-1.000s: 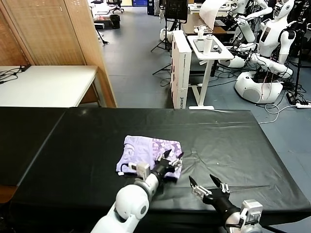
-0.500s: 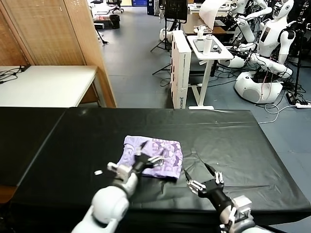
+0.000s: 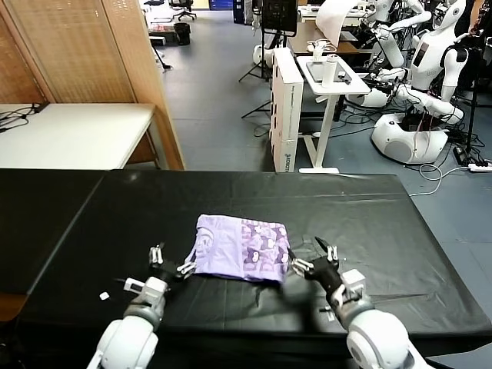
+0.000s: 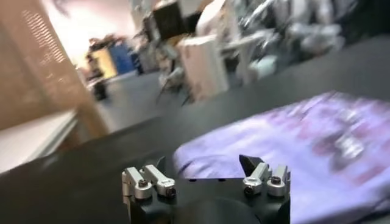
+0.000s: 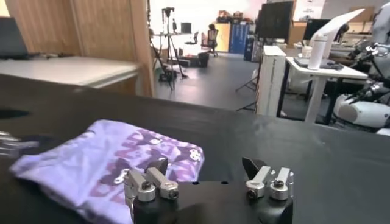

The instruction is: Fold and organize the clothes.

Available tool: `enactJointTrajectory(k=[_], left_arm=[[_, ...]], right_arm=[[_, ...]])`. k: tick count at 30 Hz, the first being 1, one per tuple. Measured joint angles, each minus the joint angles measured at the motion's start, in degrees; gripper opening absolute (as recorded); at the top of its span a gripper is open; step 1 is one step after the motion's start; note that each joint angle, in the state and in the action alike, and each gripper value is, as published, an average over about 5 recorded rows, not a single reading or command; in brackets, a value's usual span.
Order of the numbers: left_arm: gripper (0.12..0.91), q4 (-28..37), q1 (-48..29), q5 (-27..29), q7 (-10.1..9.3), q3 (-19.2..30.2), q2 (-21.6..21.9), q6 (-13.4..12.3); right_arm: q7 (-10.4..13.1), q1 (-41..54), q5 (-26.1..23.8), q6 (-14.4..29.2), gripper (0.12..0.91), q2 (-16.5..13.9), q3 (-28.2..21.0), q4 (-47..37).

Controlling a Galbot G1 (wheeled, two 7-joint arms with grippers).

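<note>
The clothes are one lavender T-shirt [image 3: 242, 247], folded into a small rectangle in the middle of the black table [image 3: 369, 207], with its darker purple print on the right half. My left gripper [image 3: 170, 260] hovers over the table just off the shirt's left edge, open and empty. My right gripper [image 3: 311, 257] sits just off the right edge, also open and empty. The left wrist view has the shirt [image 4: 317, 137] ahead of the open left gripper [image 4: 204, 163]. In the right wrist view the shirt [image 5: 103, 155] lies ahead and to one side of the open right gripper [image 5: 205, 164].
A small white scrap [image 3: 104, 295] lies on the table near the front left. A white table [image 3: 69, 134] and a wooden screen [image 3: 115, 54] stand behind at the left. A white stand [image 3: 330, 84] and other robots [image 3: 430, 69] are at the back right.
My left gripper has pulled back off the top of the shirt to its left side and opened fully. My right gripper has moved forward to the shirt's right edge.
</note>
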Motion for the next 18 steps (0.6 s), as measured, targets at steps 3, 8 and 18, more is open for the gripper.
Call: enactJointTrajectory(k=[3, 8, 18], left_arm=[[0.907, 0.0, 0.9, 0.8, 0.07, -0.5, -0.3, 0.3], [0.907, 0.0, 1.7, 1.2, 0.15, -1.2, -0.6, 0.3], [0.907, 0.6, 1.8, 1.4, 0.22, -1.1, -1.0, 0.5]], right_arm=[[0.1, 2.7, -0.2, 0.1, 0.907, 0.4, -1.2, -2.5], [0.1, 5.8, -1.8, 0.2, 0.907, 1.2, -3.0, -5.9], [0.2, 6.9, -8.8, -1.0, 0.907, 2.0, -5.7, -9.6]])
